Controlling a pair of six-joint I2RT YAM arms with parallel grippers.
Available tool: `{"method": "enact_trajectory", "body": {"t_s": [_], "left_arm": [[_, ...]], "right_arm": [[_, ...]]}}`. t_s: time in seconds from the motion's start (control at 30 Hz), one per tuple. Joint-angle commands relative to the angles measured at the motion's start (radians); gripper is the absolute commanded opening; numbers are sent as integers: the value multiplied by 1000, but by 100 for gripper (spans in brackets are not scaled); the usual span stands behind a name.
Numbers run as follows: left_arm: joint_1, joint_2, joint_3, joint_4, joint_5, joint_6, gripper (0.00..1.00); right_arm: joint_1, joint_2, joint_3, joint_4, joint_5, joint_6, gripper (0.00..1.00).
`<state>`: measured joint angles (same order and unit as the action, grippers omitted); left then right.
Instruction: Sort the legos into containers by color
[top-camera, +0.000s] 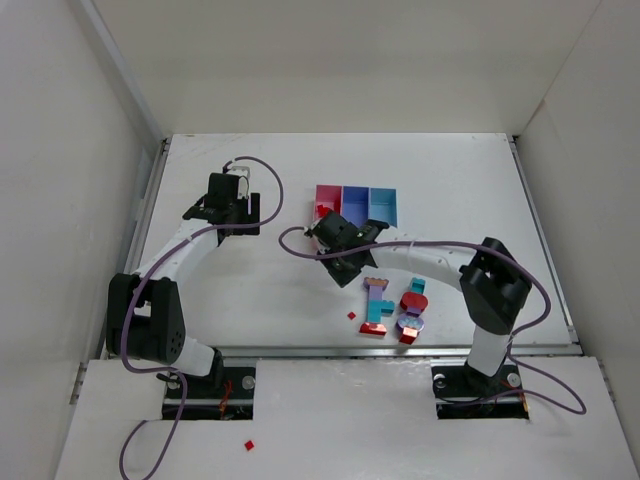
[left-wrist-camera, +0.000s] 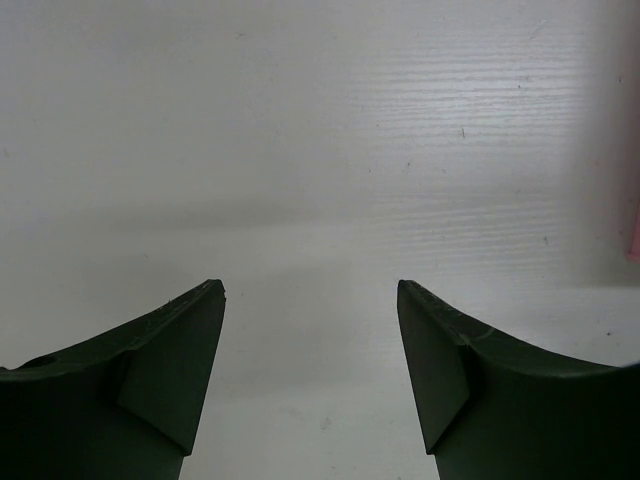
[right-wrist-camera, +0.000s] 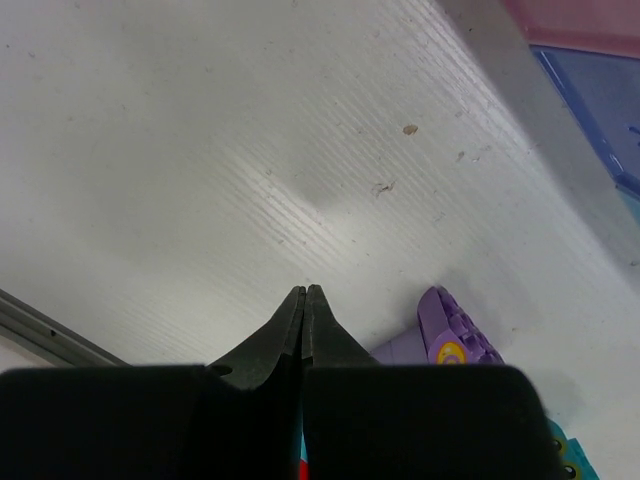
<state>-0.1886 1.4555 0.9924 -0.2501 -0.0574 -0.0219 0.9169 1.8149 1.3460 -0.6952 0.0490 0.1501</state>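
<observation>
I am starting at the left arm (top-camera: 175, 255): it is arching up from its base toward the far-left part of the matte white table (top-camera: 450, 180). The left gripper (left-wrist-camera: 308, 290) is hovering over bare surface, its 2 dark, wedge-shaped fingers (left-wrist-camera: 170, 380) standing apart with nothing between them.

Moving right, the right arm (top-camera: 440, 262) is reaching across the middle. The right gripper (right-wrist-camera: 303, 292) is pointing at the finely ribbed tabletop with its 2 tapered fingers pressed together on nothing.

Just beyond it, the containers (top-camera: 356, 189) are sitting as 3 glossy rectangular bins joined in a row: 1 pink, 1 blue, 1 light blue. A bit of red is showing in the pink one.

The legos (top-camera: 395, 305) are lying in a tight cluster near the front edge, right of centre: red, teal, pink and purple studded plastic, some stacked. 1 red chip (top-camera: 351, 315) is lying just left of them. In the right wrist view, a studded purple piece (right-wrist-camera: 450, 340) is showing near the closed fingertips.
</observation>
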Motion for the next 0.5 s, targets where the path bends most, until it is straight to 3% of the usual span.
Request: {"method": "enact_trajectory", "body": {"t_s": [0.0,0.07,0.23,0.47], "left_arm": [[-3,-9,-5,28,1,8,67],[-3,-9,-5,28,1,8,67],[-3,-9,-5,28,1,8,67],[-3,-9,-14,37,1,8,67]], "right_arm": [[2,-19,2,-10,5,-1,0],[2,-19,-8,-10,-4,-1,1],[2,-29,-56,-10,-24,19,24],[2,-39,-91,17,-46,49,28]]}}
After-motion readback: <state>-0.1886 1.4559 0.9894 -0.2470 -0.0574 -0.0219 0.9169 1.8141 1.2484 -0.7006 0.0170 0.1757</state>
